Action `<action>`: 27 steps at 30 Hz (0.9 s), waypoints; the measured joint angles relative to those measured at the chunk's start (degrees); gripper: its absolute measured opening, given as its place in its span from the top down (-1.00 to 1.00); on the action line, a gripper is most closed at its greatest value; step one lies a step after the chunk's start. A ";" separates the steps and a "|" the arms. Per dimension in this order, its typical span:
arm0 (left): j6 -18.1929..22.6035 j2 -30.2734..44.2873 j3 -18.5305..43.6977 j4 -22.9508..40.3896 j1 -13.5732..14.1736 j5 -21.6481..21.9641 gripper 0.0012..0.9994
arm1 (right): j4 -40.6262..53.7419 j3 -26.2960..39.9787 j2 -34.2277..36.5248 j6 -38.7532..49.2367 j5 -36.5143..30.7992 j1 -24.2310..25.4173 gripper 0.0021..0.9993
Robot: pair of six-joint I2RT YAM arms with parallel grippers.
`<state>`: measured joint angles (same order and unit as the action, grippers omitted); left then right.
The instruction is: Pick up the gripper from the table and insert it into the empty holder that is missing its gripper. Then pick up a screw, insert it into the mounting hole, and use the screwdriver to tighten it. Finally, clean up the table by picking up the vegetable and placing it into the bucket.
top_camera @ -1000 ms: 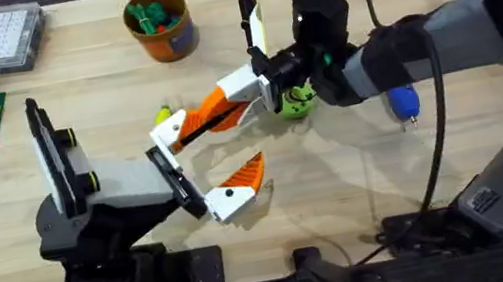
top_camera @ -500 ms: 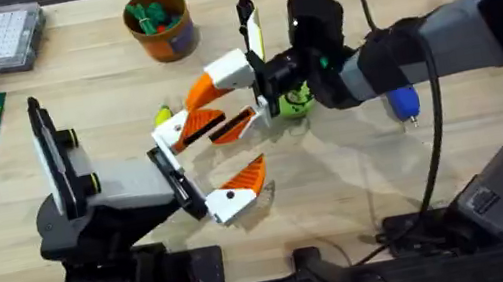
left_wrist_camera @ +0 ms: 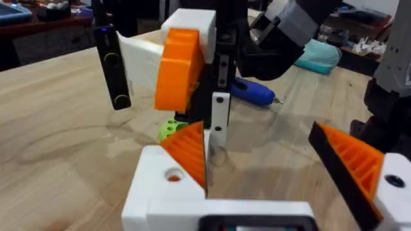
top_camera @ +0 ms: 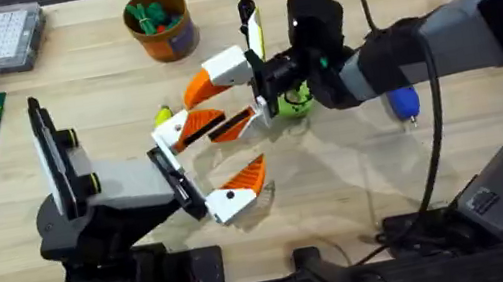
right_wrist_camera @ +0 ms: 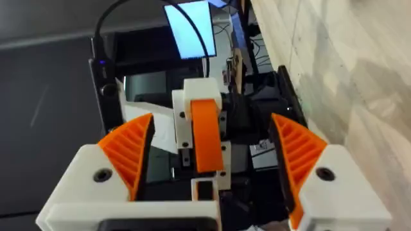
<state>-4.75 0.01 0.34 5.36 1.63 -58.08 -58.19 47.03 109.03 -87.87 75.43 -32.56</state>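
Orange gripper [top_camera: 201,126] seated on holder [top_camera: 169,134], between open fingers of right claw [top_camera: 225,100]. Left claw [top_camera: 203,167] open too. Insertion looks done. Left: screw, screwdriver [top_camera: 401,103] untouched behind right claw; vegetable [top_camera: 294,102] on bench, bucket [top_camera: 158,24] beyond.

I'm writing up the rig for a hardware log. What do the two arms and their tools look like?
Both arms are grey and black. The left tool has a white body, white brackets and orange ribbed wedge fingers. The right tool matches it, white with orange ribbed pads. A black cable loops along the right arm, which has a small green light near its wrist.
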 joint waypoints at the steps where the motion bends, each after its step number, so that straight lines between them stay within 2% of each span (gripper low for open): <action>1: 0.02 0.00 -0.02 -0.02 0.00 0.00 -0.97 | 0.00 0.00 0.00 0.02 -0.23 -0.02 -0.99; 4: 0.02 0.00 0.00 -0.02 0.00 0.00 -0.97 | 0.31 0.00 0.00 1.01 -1.74 0.00 -0.99; 7: 0.00 0.00 0.00 0.00 0.00 0.00 -0.97 | 4.60 0.02 -0.49 2.80 -4.11 0.00 -0.99; 19: 0.02 0.00 0.00 0.00 0.00 -0.29 -0.97 | 31.13 0.11 -10.37 23.63 -14.16 2.08 -0.99; 22: 0.02 0.00 0.00 0.02 0.00 -0.39 -0.97 | 38.88 0.63 -14.19 29.40 -16.20 3.95 -0.99; 27: 0.04 0.00 0.00 0.02 0.00 -0.46 -0.97 | 58.85 5.10 -20.29 40.76 -20.21 8.44 -0.99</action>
<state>-4.71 0.01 0.34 5.39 1.63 -58.55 0.66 52.12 88.74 -47.11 55.21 -24.11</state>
